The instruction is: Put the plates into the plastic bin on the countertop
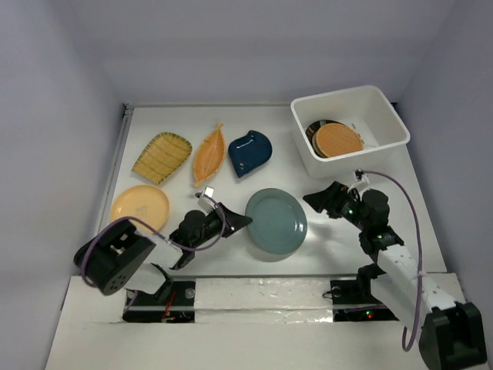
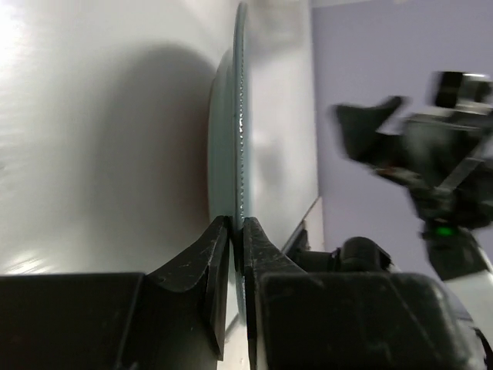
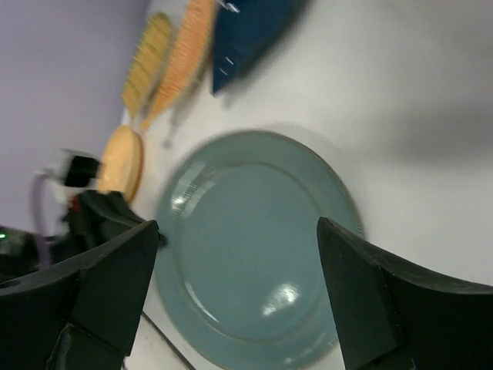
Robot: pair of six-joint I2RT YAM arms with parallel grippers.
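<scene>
Clamping onto the left rim of the grey-blue plate (image 2: 223,154), the left claw (image 2: 235,231) is gripping it at the near middle of the tabletop (image 1: 177,119), while the right claw (image 3: 235,231) is hanging wide open and empty near the plate's right side. Two dishes are already sitting in the plastic bin (image 1: 350,96) at the far right, the orange woven plate (image 1: 337,140) lying on the dark plate (image 1: 317,127). Five are waiting outside it: the gripped one, the yellow ribbed plate (image 1: 162,156), the orange boat-shaped plate (image 1: 209,153) and the navy leaf-shaped plate (image 1: 250,152) farther back, and the plain yellow-orange plate (image 1: 139,206) at the near left.
</scene>
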